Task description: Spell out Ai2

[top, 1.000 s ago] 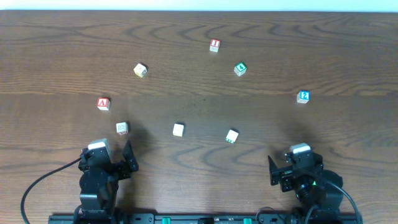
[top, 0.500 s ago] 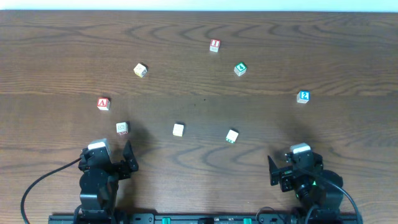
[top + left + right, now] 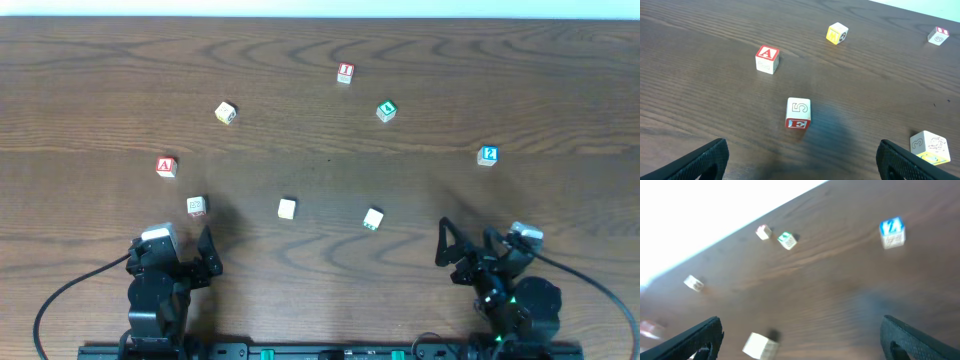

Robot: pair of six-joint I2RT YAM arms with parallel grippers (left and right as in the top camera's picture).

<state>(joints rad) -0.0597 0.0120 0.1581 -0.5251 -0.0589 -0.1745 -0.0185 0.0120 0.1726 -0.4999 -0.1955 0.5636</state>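
Observation:
A red A block lies at the left, and also shows in the left wrist view. A red I block lies at the far middle. A blue block at the right shows a blurred mark like a 2 in the right wrist view. My left gripper is open and empty near the front edge, below a 5/E block; its jaws show in the left wrist view. My right gripper is open and empty at the front right.
A yellow block, a green block, a cream block and a cream-green block lie scattered on the wooden table. The cream-green block sits left of the right gripper.
The right arm has shifted right and turned its gripper toward the left. The left arm and all blocks have not moved.

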